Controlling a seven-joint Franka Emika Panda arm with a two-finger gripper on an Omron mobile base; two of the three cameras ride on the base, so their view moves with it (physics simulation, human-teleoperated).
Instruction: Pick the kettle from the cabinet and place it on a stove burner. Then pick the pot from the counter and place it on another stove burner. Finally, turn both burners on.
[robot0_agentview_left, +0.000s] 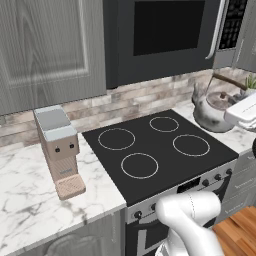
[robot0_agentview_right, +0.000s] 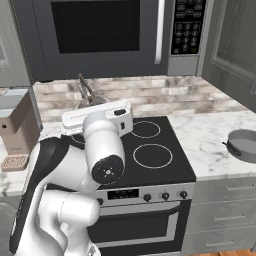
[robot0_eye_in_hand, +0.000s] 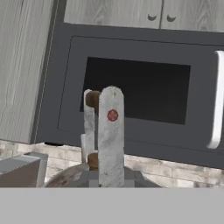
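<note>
Left base view: the small rounded silver-grey kettle hangs off the black glass cooktop's right edge; right base view: the wide grey pot waits on the marble table; hand view: the end effector clenches the kettle's brown handle, no burner lit

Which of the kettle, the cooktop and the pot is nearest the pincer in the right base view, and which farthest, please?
1. Kettle, held in the pincer, at left.
2. Cooktop, below it, centre.
3. Pot, on the counter, far right.
</note>
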